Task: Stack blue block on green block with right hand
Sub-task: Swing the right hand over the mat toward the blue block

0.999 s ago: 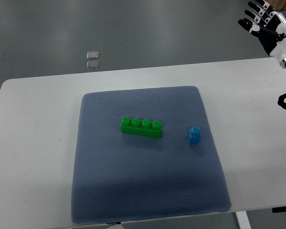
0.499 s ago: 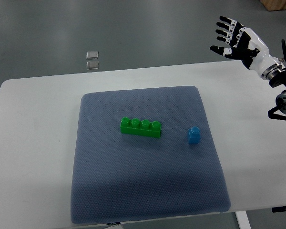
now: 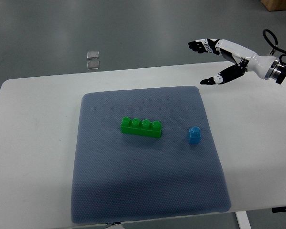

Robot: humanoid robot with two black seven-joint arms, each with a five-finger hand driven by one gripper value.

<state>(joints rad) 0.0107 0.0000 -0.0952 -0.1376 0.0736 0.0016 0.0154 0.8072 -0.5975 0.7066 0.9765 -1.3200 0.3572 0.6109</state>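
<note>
The right hand [image 3: 226, 59] has swung leftward and lower, fingers spread, empty, well above the blue block [image 3: 195, 135].

Green block [image 3: 141, 127], a long four-stud brick, is lying flat mid-mat; small blue block [image 3: 194, 135] is sitting upright, apart to its right.

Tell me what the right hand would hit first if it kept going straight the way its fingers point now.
Probably nothing: the right hand, open, points toward the picture's left above the table's far edge. Blue block and green block lie well off that line. Height is unclear.
</note>
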